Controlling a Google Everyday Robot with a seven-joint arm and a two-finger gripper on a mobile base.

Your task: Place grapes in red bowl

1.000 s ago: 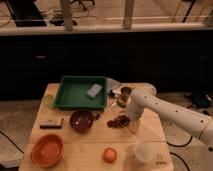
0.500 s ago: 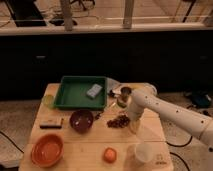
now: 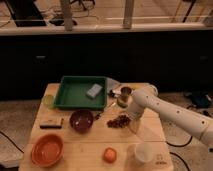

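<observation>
The grapes point(image 3: 118, 121), a small dark reddish-brown bunch, lie on the wooden table point(image 3: 90, 150) near its middle, just right of a dark maroon bowl point(image 3: 81, 120). A red-orange bowl point(image 3: 46, 149) stands at the table's front left corner. My gripper point(image 3: 131, 120) hangs down from the white arm point(image 3: 170, 114), which comes in from the right. It sits low over the table, right beside the grapes on their right side. I cannot tell whether it touches them.
A green tray point(image 3: 75, 94) holding a grey sponge point(image 3: 93, 90) stands at the back. An orange fruit point(image 3: 109, 154) and a white cup point(image 3: 141, 152) are at the front. A small can point(image 3: 125, 93) stands behind the arm, a dark bar point(image 3: 51, 123) at the left.
</observation>
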